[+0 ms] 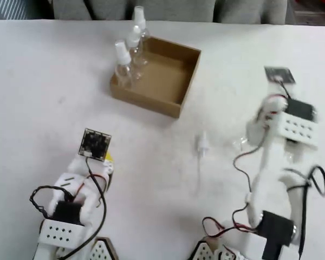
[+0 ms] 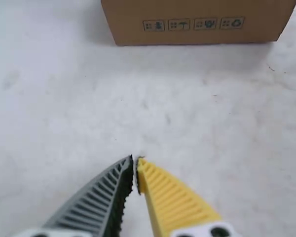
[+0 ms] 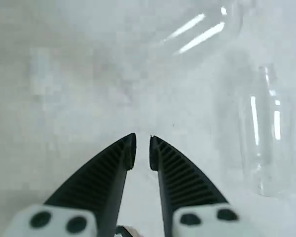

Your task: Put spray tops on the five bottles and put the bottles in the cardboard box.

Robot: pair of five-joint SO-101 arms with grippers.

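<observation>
The cardboard box (image 1: 163, 81) stands at the table's back centre, and its printed side (image 2: 197, 20) faces the left wrist view. Three clear bottles with white spray tops (image 1: 131, 47) stand upright along the box's left side. One loose spray top (image 1: 202, 144) lies on the table in front of the box. Two clear bottles without tops lie near the right arm, one (image 3: 203, 30) farther off and one (image 3: 264, 143) beside the fingers. My left gripper (image 2: 136, 166), grey and yellow, is shut and empty over bare table. My right gripper (image 3: 142, 144) has black fingers almost touching, holding nothing.
White table (image 1: 49, 97) with bare room on the left and in front of the box. The left arm (image 1: 76, 200) is at the front left and the right arm (image 1: 284, 162) at the front right, both trailing cables.
</observation>
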